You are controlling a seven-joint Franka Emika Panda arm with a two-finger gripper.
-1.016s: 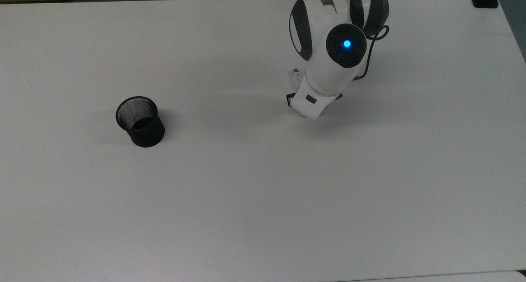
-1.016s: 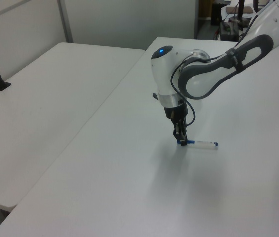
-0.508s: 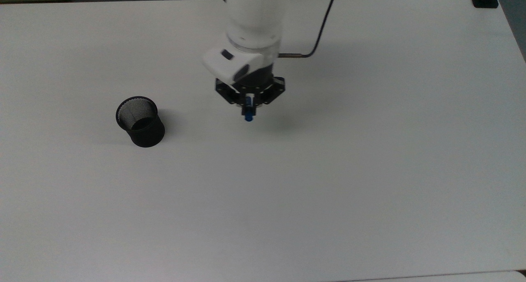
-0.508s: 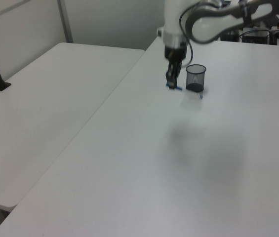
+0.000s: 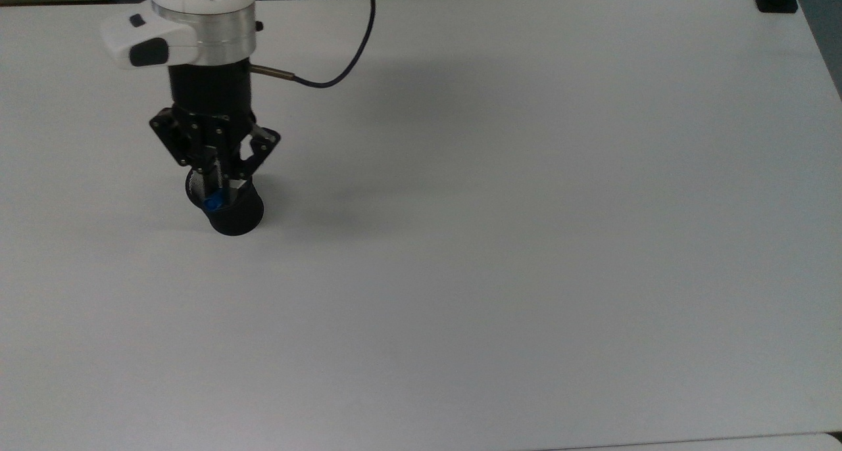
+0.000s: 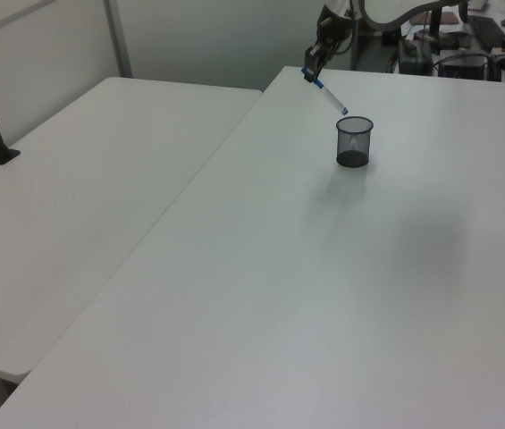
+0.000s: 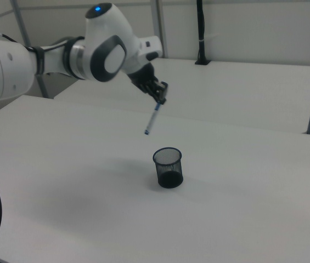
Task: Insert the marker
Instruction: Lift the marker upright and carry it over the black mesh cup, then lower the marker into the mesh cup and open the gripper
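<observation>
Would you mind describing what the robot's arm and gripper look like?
The arm has glossy white rounded shells with dark grey joint bands and a lit blue dot at one joint. The gripper is a black angular linkage beneath a white block and a silver ring. A thin dark cable loops from its side.

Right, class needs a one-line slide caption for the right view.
Pincer holds the marker tilted in the air above the upright black mesh cup on the white table.
</observation>
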